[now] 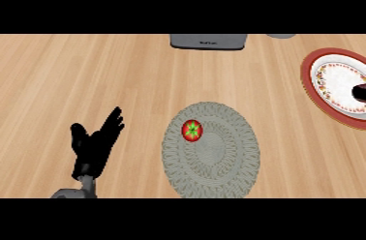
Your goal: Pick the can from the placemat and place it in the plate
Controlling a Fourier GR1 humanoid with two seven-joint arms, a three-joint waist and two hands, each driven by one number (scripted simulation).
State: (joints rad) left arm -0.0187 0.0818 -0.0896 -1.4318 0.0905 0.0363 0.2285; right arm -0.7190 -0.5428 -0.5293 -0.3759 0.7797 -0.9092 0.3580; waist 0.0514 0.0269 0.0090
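The can (191,130) is seen from above as a small red disc with a green star-like mark. It stands on the upper left part of the round grey woven placemat (218,173) near the counter's front middle. The plate (309,69), white with a red rim and patterned band, lies at the right edge, partly cut off. My left hand (93,144) rests open at the lower left, fingers pointing up, well apart from the can. A small black shape (359,92) shows over the plate at the right edge; it looks like part of my right hand.
A dark grey boxy appliance (207,41) sits at the counter's far middle edge, and a small grey object (282,36) peeks in beside it. Bare wooden counter lies between the placemat and the plate.
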